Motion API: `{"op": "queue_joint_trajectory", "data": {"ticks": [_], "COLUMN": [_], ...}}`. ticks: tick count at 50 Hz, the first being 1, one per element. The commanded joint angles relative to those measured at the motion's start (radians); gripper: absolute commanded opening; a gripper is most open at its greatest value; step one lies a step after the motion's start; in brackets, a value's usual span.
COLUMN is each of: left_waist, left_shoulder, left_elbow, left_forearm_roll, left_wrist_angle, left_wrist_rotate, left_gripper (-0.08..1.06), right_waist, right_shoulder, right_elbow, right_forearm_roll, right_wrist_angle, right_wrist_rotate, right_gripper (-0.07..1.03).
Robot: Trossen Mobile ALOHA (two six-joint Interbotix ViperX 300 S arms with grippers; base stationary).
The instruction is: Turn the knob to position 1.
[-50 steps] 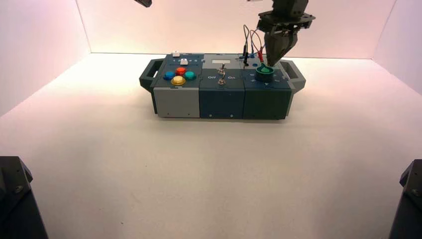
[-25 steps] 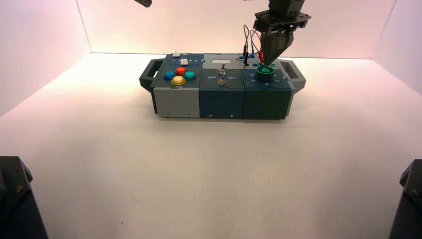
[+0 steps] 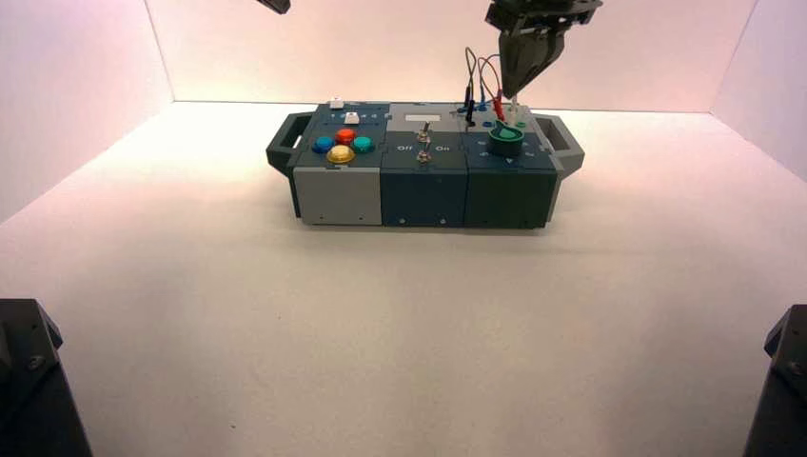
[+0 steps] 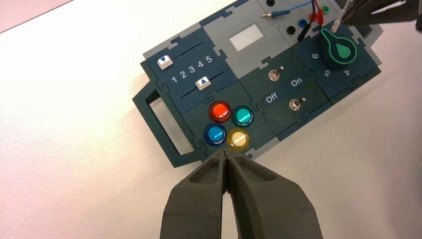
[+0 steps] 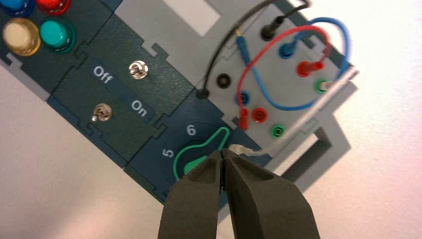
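The green knob (image 3: 506,141) sits on its dark round base at the right end of the box (image 3: 423,195). In the left wrist view the knob (image 4: 339,50) has its lug pointing past the "6" mark toward the wire sockets. My right gripper (image 3: 515,93) hangs shut and empty above the knob, clear of it. In the right wrist view its tips (image 5: 222,152) hover over the knob (image 5: 191,163) near the lug. My left gripper (image 4: 226,155) is shut and empty, parked high at the back left (image 3: 274,5), over the table in front of the colour buttons.
The box bears red, blue, yellow and teal buttons (image 4: 229,125), two sliders (image 4: 191,74), two metal toggle switches (image 4: 296,104) marked Off/On, and wire sockets with red, blue, black and white leads (image 5: 278,74). Handles (image 3: 282,143) stick out at both ends.
My right gripper has lifted off the knob and risen straight up, staying shut. The left arm has not moved.
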Motion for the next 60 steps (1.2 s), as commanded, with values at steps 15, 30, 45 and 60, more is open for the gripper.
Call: {"op": "queue_joint_trajectory", "data": {"ticks": [15,30,45,60], "left_waist": [-0.002,-0.002,-0.003,-0.002], "left_shoulder": [-0.014,-0.017,-0.017,-0.015], "left_elbow": [-0.021,-0.021,-0.02,-0.02], "left_forearm_roll": [0.002,0.002,0.002,0.0], "left_wrist_angle": [-0.005,-0.005,-0.005,-0.005], "left_wrist_rotate": [0.006,0.006,0.006,0.006], "left_gripper": [-0.03,-0.03,-0.03,-0.03], "right_waist": [0.023,0.023,0.021,0.021], "right_shoulder": [0.043,0.069,0.058,0.06], "right_elbow": [-0.038,-0.038,-0.04,-0.04], "right_forearm_roll": [0.006,-0.017,-0.034,-0.043], "right_wrist_angle": [-0.023,-0.041,-0.048,-0.048], "right_wrist_rotate": [-0.006,-0.006,-0.006,-0.006], "right_gripper": [-0.02,-0.02,-0.02,-0.02]}}
